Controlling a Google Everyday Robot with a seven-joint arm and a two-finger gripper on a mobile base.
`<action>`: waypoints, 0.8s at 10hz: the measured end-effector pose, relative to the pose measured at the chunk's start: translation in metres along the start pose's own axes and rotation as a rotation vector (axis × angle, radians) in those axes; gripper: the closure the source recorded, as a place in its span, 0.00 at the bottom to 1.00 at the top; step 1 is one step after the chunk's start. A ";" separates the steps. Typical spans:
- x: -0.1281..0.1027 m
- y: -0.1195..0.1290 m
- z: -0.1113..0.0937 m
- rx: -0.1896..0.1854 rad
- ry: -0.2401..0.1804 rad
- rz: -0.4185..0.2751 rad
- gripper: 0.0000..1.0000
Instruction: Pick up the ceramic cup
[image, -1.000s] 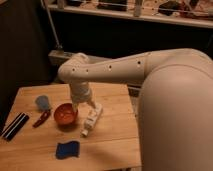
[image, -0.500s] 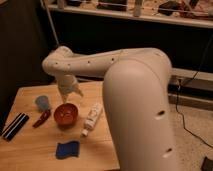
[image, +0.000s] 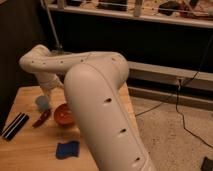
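Light-blue ceramic cup (image: 42, 103) on desk (image: 30, 146), pincer (image: 48, 93) just above it, part open and empty. Risk: off-centre descent tips cup into adjacent red bowl (image: 63, 115).

Lab: robot arm (image: 95, 100), jaws over table (image: 25, 150), floor cables (image: 176, 100).

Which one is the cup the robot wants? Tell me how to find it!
Look at the light wooden table on the left and find the round red-orange bowl on it. Just left of that bowl sits the small light-blue ceramic cup, right below the robot's white hand. It is pale and smaller than the bowl, unlike the flat dark-blue pad at the front.
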 end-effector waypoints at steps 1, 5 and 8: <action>-0.009 0.008 0.002 -0.002 0.000 -0.027 0.35; -0.051 0.040 0.015 -0.056 -0.020 -0.093 0.35; -0.066 0.070 0.024 -0.138 -0.014 -0.132 0.35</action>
